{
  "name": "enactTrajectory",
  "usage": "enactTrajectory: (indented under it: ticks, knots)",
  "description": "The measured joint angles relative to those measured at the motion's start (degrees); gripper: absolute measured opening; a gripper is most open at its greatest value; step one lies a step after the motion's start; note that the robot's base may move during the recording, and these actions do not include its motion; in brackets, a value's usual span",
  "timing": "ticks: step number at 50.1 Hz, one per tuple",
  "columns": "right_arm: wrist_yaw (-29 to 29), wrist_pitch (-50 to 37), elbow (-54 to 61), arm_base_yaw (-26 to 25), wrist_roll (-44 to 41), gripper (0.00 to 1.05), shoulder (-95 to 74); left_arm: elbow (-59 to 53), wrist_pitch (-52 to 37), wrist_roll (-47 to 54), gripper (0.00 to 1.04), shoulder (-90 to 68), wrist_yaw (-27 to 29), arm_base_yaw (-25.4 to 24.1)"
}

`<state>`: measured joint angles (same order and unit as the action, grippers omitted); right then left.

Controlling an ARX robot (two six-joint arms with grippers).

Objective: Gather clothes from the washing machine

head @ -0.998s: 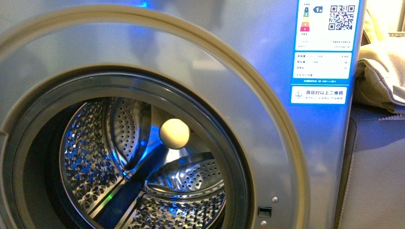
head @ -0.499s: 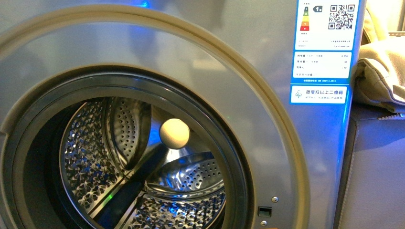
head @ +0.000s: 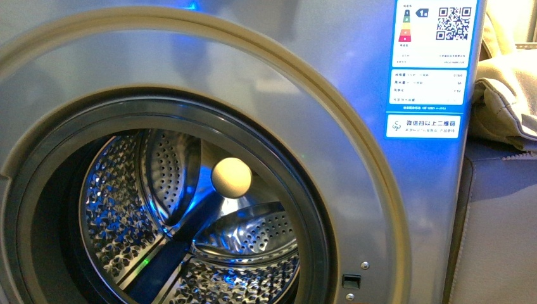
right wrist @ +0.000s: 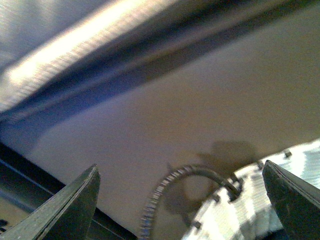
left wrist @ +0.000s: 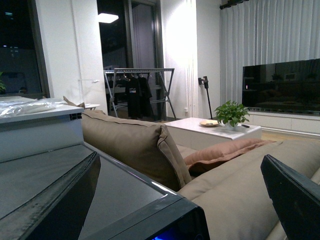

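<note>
The washing machine (head: 354, 95) fills the front view, grey metallic, with its round mouth open. The perforated steel drum (head: 126, 209) is lit blue, and a cream round knob (head: 231, 178) shows at its back. No clothes show in the drum. Neither gripper is in the front view. My left gripper (left wrist: 180, 157) is open and empty, above a glossy black corner of the machine's top (left wrist: 125, 200). My right gripper (right wrist: 180, 165) is open and empty, over a blurred white-and-grey woven basket (right wrist: 250, 205) with a dark handle (right wrist: 195, 172).
A blue-white label (head: 430, 63) is on the machine's upper right. Beige cushions (head: 506, 95) lie to its right. The left wrist view shows a sofa cushion (left wrist: 135, 145), a white coffee table (left wrist: 210, 132) with a plant, a TV (left wrist: 280, 87) and a clothes rack (left wrist: 137, 90).
The front view wobbles very slightly sideways. Nothing else has visibly changed.
</note>
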<state>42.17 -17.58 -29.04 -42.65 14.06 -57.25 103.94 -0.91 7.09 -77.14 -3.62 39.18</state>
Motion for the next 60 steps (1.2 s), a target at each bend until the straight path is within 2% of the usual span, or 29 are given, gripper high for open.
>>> enactTrajectory:
  ticks: [6, 13, 19, 27, 31, 33, 39, 41, 51, 60]
  knots:
    - [-0.5, -1.6, 0.4, 3.9, 5.4, 0.97, 11.9, 0.0, 0.0, 0.0, 0.98, 0.0, 0.0, 0.0]
    - [-5.8, -5.2, 4.9, 10.8, 5.1, 0.97, 23.0, 0.0, 0.0, 0.0, 0.98, 0.0, 0.0, 0.0]
    - [-13.9, -6.3, 10.4, 19.9, 2.8, 0.97, 31.9, 0.0, 0.0, 0.0, 0.98, 0.0, 0.0, 0.0]
    - [-29.7, -2.3, 16.9, 37.0, -4.3, 0.96, 43.6, 0.0, 0.0, 0.0, 0.98, 0.0, 0.0, 0.0]
    - [-40.0, 13.9, 15.5, 41.8, -10.0, 0.81, 46.9, 0.0, 0.0, 0.0, 0.98, 0.0, 0.0, 0.0]
    - [-41.7, 18.3, 17.5, 42.1, -11.3, 0.72, 48.7, 0.0, 0.0, 0.0, 0.98, 0.0, 0.0, 0.0]
    - [-42.1, 18.7, 23.8, 42.4, -13.0, 0.49, 52.1, 0.0, 0.0, 0.0, 0.98, 0.0, 0.0, 0.0]
    - [-42.0, 18.6, 24.3, 42.4, -13.4, 0.38, 52.7, 0.0, 0.0, 0.0, 0.98, 0.0, 0.0, 0.0]
    - [-42.0, 18.2, 25.3, 42.4, -13.7, 0.03, 54.1, 0.0, 0.0, 0.0, 0.98, 0.0, 0.0, 0.0]
    - [-42.1, 17.8, 27.2, 42.4, -13.9, 0.02, 55.9, 0.0, 0.0, 0.0, 0.98, 0.0, 0.0, 0.0]
